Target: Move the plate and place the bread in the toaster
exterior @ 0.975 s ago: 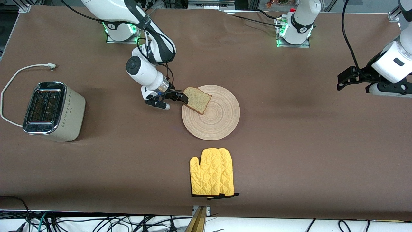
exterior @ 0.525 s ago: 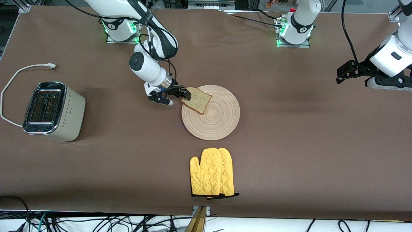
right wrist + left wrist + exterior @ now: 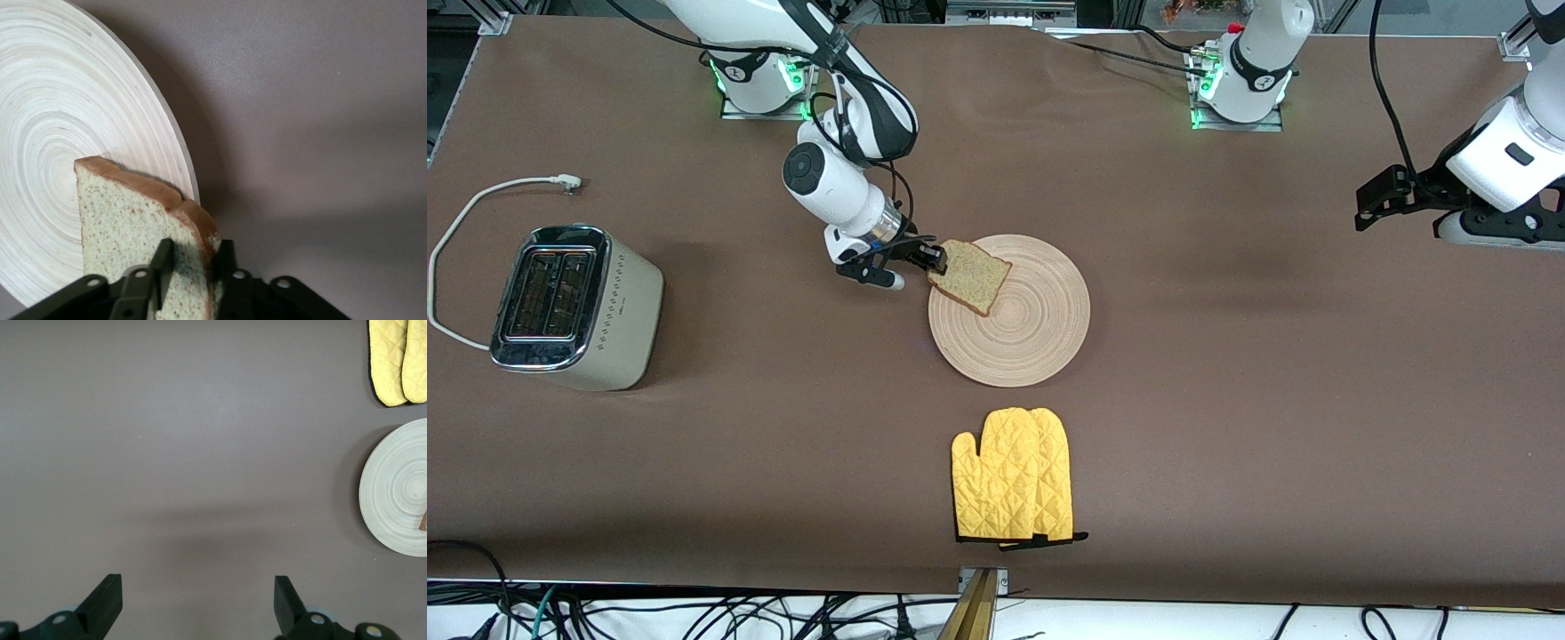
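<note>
Right pincer (image 3: 192, 267) closing on bread slice (image 3: 143, 233) edge over wooden plate (image 3: 1021, 333); finish closing, then lift straight; left pincer (image 3: 193, 603) spread, waiting over desk (image 3: 1227, 400).

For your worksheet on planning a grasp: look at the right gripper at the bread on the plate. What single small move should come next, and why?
Probably closing the fingers the rest of the way. The right gripper has its fingers closing around the crust edge of the bread, which rests over the rim of the plate. A firm grip is needed before lifting it and carrying it toward the toaster. The left gripper waits open over bare table.

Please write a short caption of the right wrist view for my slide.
Right gripper, jaws closing on the edge of the bread, over the rim of the plate.
</note>
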`<state>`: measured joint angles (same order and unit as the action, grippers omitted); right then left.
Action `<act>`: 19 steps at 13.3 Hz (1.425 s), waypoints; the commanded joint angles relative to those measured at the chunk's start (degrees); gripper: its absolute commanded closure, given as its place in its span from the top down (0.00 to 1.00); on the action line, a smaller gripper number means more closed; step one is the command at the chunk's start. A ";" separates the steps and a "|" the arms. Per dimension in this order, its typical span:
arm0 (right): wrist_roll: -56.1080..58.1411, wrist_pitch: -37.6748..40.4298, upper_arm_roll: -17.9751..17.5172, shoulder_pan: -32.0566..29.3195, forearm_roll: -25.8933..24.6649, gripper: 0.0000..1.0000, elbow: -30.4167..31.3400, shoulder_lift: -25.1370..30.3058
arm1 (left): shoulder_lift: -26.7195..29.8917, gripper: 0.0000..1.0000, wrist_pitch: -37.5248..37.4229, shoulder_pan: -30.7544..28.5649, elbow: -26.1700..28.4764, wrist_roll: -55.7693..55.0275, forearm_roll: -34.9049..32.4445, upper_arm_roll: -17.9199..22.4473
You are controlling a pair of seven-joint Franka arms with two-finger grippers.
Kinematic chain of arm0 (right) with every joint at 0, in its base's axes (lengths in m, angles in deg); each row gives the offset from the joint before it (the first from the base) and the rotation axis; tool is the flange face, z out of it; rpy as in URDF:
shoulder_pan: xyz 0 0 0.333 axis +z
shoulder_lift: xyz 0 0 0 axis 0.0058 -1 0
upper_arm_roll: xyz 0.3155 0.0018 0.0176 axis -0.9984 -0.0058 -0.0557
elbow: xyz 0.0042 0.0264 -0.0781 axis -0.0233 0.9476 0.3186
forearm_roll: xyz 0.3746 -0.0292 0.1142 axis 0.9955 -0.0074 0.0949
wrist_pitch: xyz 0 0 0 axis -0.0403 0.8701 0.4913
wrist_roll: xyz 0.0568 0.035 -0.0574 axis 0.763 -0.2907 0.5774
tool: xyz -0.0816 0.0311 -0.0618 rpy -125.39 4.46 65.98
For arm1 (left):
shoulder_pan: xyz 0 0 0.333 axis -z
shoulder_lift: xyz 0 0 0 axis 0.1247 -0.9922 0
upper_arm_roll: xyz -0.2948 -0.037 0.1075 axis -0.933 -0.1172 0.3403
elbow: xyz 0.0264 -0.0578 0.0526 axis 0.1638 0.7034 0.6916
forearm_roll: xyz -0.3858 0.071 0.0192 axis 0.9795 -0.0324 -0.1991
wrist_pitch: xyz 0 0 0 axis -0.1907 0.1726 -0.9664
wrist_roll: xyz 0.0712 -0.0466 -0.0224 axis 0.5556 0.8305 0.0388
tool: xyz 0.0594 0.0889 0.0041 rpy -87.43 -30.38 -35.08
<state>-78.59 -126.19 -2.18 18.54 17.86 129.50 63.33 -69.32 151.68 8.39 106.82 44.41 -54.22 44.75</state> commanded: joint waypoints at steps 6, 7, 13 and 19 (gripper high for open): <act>0.73 9.62 1.00 -0.41 0.68 0.00 -2.48 5.27 | -0.17 1.00 -0.91 0.62 -0.93 0.12 -1.17 0.23; 0.82 14.81 3.19 -0.41 -0.37 0.00 -4.58 6.42 | -0.17 1.00 -0.91 0.62 -0.93 0.03 -1.17 0.23; 3.44 43.29 12.34 -0.67 -19.95 0.00 -21.71 7.66 | -0.17 1.00 -0.99 0.70 -0.93 0.03 -1.17 0.14; 19.23 55.81 17.09 -5.49 -29.03 0.00 -31.84 6.60 | -0.17 1.00 -1.26 0.62 -0.93 0.12 -1.17 0.14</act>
<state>-65.56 -72.55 14.03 15.57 -9.78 100.48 71.31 -69.32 151.42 8.84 106.80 44.41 -54.22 44.86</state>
